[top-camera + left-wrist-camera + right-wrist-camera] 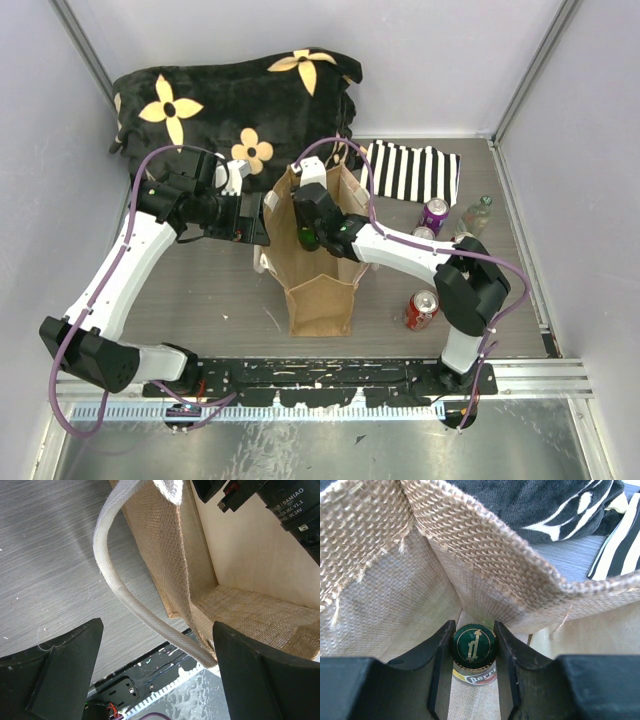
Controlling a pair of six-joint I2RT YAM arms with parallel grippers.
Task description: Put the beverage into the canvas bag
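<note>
Right jaws are holding the bottle (474,644) at the mouth of the canvas bag (395,595).
Left jaws are gaping wide; the sagging rim (485,555) could snag it.

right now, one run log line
right gripper shut on dark green bottle | bottle inside tan canvas bag mouth | left gripper open by white strap handle

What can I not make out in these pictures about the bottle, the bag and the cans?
- bottle body: right wrist view, the right gripper fingers hide most of it.
- Bottle's depth in the canvas bag: top view, the right gripper covers it.
- Labels of the cans: top view, too small.
- left gripper: left wrist view, contact with the white handle unclear.
</note>
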